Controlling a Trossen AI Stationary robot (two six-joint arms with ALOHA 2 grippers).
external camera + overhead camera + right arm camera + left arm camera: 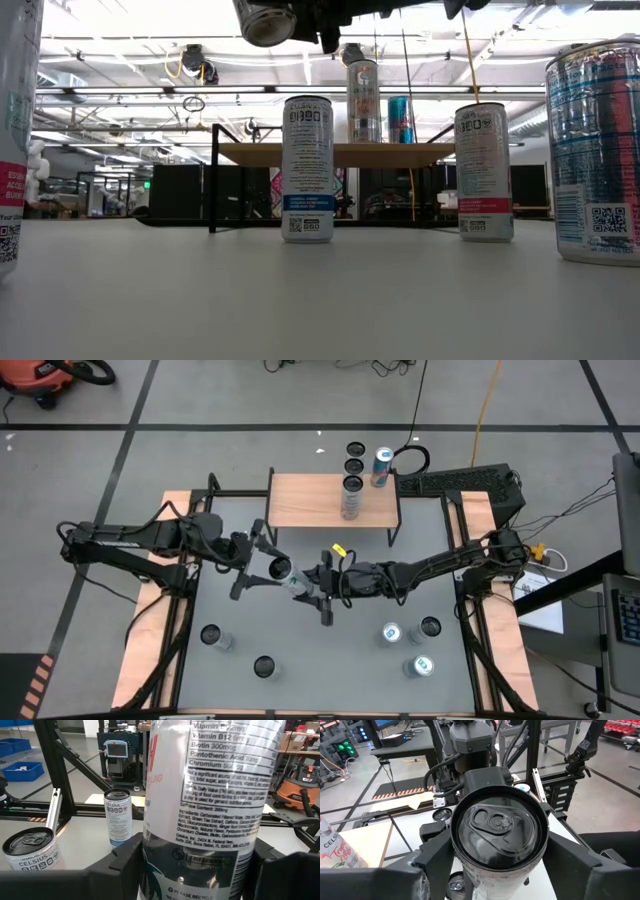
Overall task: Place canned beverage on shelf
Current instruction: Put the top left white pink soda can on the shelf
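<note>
A tall white-labelled can (287, 573) is held tilted, top end up, in the air above the middle of the table, its pull-tab top (497, 822) facing my left arm. My right gripper (313, 582) is shut on it. My left gripper (258, 561) is shut on it too, with one finger (432, 865) on each side of the can's top end. The shelf (310, 500) stands at the table's far edge on thin black legs. A tall can (351, 497) stands on the right part of its wood top. My right gripper pinches the can's body near its bottom end (200, 865) between its two fingers (125, 865). The fingers come level from the table's right. The can sticks out beyond them toward the left arm, tilted and lifted clear of the table.
Two cans (210, 637) (264, 666) stand near the table's front left and three (391, 632) (430, 627) (420, 666) at the front right. More cans (353, 458) and a blue one (382, 465) stand at the shelf's far edge.
</note>
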